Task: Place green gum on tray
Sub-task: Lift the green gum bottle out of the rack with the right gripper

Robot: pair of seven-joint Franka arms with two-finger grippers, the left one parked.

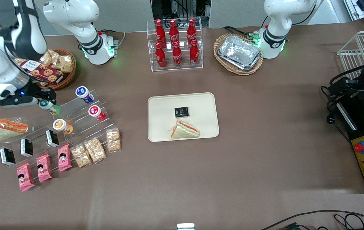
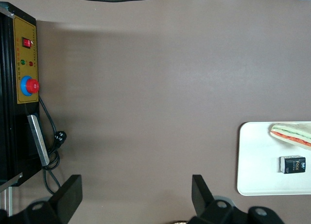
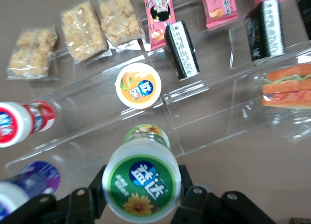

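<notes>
The right arm's black two-finger gripper [image 1: 48, 103] is hanging over the clear acrylic stepped display rack [image 1: 82, 119] at the working arm's end of the table, its fingers clamped on the small light-green gum bottle with the white lid and dark green label [image 1: 49, 106]. The bottle is sitting lifted off the rack, tilted, its lower end half hidden by its own lid in the wrist view [image 3: 141, 179].

Three other gum bottles are staying on the rack: one orange-bodied [image 1: 62, 126], one red-bodied [image 1: 96, 112], one purple-bodied [image 1: 83, 94]. On the rack's lower steps three black boxes [image 1: 27, 147] are standing, and in front of it three pink snack packs [image 1: 44, 167] and three clear packs of puffed snacks [image 1: 95, 149] are lying.

The large cream-beige rectangular tray [image 1: 201, 105] is lying well apart from the rack, toward the table's middle, carrying one wrapped triangular sandwich [image 1: 184, 131] and one small black box [image 1: 181, 111].
</notes>
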